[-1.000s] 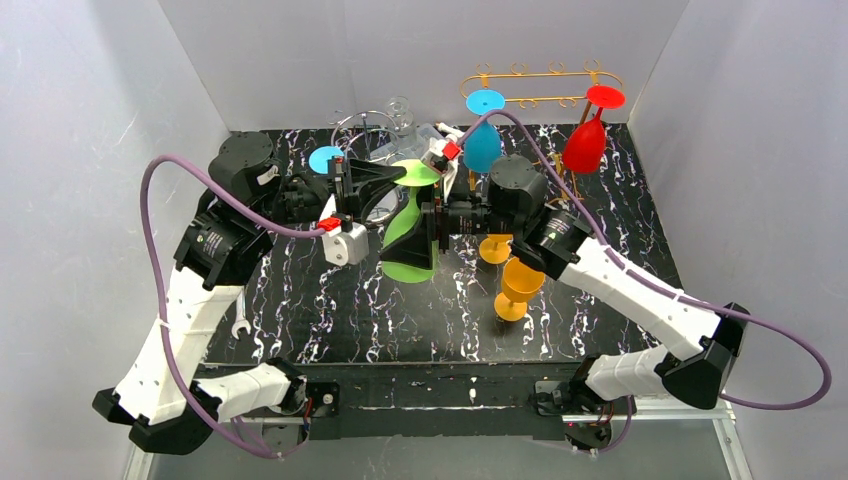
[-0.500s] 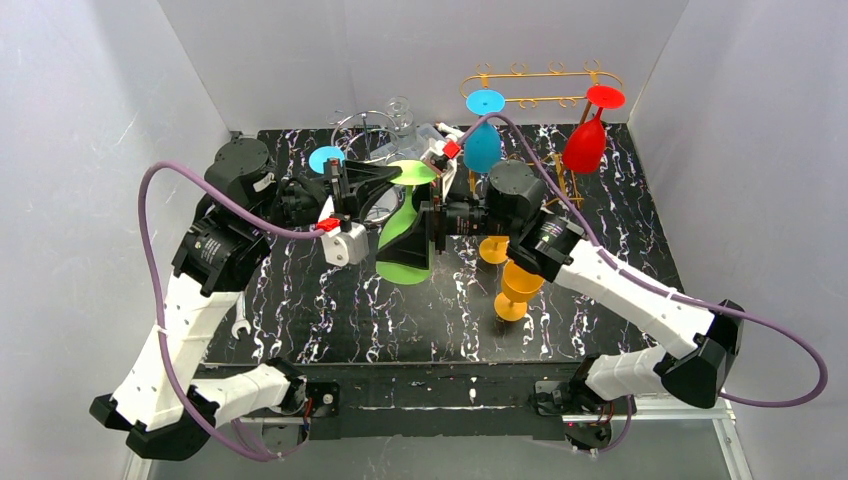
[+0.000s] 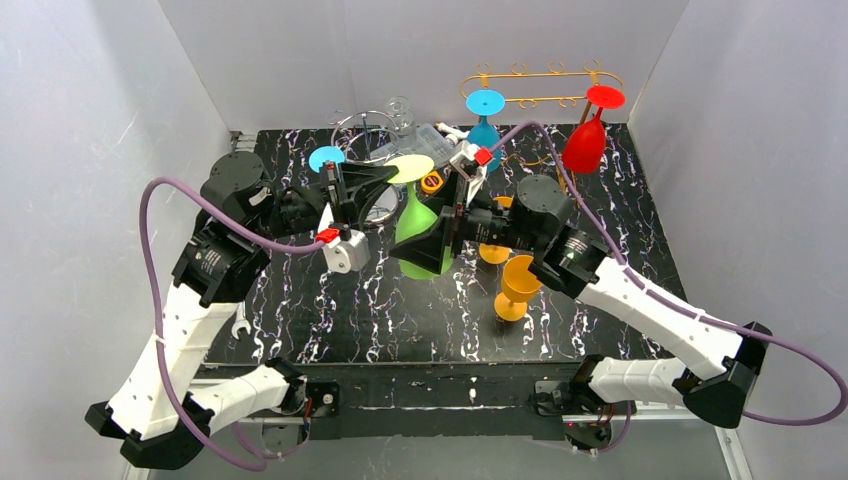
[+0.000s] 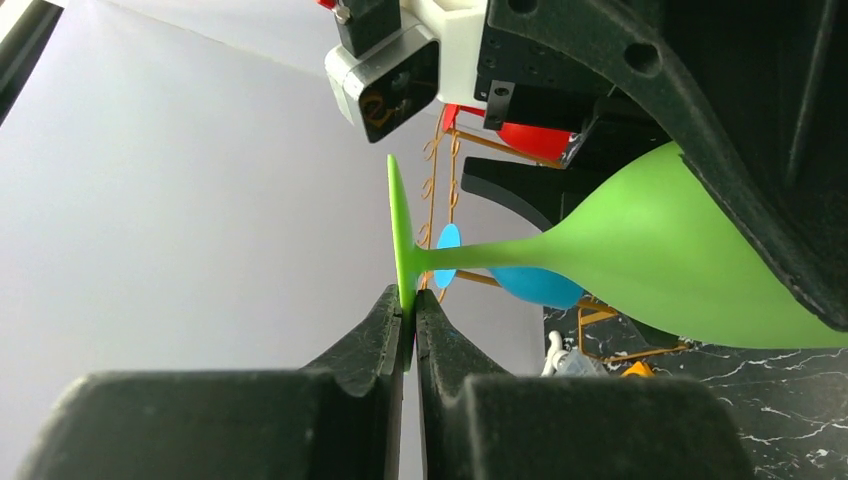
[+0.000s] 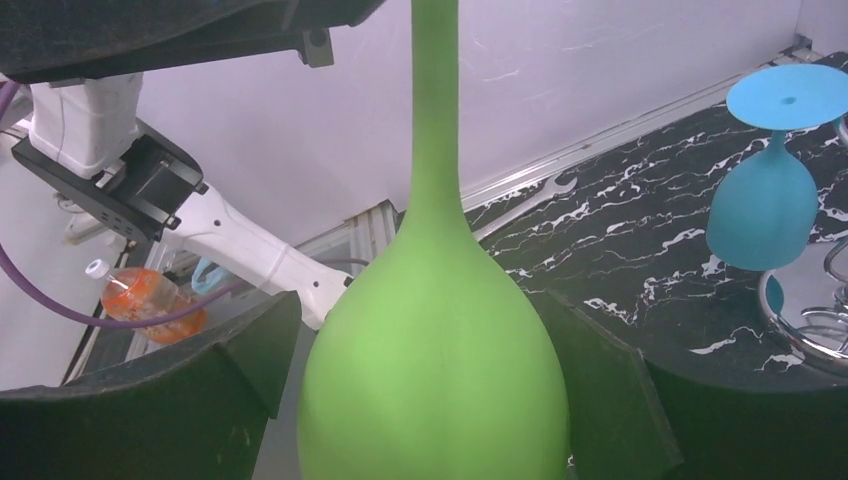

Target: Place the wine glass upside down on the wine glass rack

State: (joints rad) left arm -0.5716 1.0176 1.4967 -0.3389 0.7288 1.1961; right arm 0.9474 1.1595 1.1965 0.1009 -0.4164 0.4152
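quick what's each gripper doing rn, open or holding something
left gripper: closed, pinching the foot of the green wine glass.
right gripper: open around the bowl of the same glass.

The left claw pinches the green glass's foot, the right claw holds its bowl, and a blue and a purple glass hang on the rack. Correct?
One colour is wrong: beside the blue glass, the rack holds a red glass, not a purple one, as the top external view shows. The left claw and green glass are as you say, but the right claw is open around the bowl, not holding it.
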